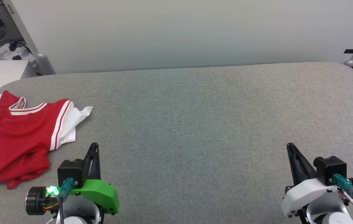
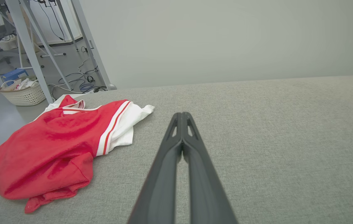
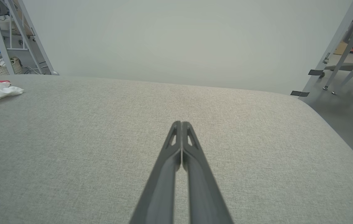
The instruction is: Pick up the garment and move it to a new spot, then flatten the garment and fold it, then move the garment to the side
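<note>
Garment (image 1: 15, 137): one, crumpled, table (image 1: 195, 124) left. Left end effector (image 1: 94, 145), right end effector (image 1: 289, 145): two, closed, empty.

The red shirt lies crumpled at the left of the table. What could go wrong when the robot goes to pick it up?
1. The red jersey T-shirt lies at the left edge of the grey table; a push could slide it off.
2. The left gripper is shut; unless it opens first, it may only shove the cloth.
3. The cloth is bunched in folds, so a pinch may catch several layers.
</note>
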Robot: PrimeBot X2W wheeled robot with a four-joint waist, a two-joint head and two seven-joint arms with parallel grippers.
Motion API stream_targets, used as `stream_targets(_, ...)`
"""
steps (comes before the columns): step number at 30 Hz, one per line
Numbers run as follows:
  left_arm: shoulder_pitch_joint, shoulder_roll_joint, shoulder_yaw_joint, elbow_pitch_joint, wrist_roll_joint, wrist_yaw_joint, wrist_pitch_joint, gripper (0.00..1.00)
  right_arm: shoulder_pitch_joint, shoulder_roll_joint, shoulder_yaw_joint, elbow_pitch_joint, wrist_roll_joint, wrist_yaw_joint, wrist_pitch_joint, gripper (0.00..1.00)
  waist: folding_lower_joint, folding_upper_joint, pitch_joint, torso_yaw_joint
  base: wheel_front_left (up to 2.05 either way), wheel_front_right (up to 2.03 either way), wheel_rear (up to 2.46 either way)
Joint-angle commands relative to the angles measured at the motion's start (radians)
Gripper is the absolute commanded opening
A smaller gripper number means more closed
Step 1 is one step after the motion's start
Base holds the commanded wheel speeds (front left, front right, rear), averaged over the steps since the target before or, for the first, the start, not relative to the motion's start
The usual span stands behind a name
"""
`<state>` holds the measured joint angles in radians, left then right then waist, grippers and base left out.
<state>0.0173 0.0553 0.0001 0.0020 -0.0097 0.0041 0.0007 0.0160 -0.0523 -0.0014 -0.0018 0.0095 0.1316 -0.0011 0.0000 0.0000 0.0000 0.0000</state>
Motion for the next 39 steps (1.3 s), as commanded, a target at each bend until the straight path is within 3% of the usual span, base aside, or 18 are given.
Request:
stream_targets(1,-0.017,-0.005,0.0,-0.002,0.01,-0.004,-0.001,0.0,-0.016,0.002,0.001,0.002,-0.009,-0.001,0.001,0.0,0.0,0.0,0.0,0.0,0.0,0.0,0.0)
stream_targets(39,-0.017,-0.005,0.0,-0.002,0.01,-0.004,-0.001,0.0,-0.016,0.002,0.001,0.002,-0.009,-0.001,0.001,0.0,0.0,0.0,0.0,0.0,0.0,0.0,0.0)
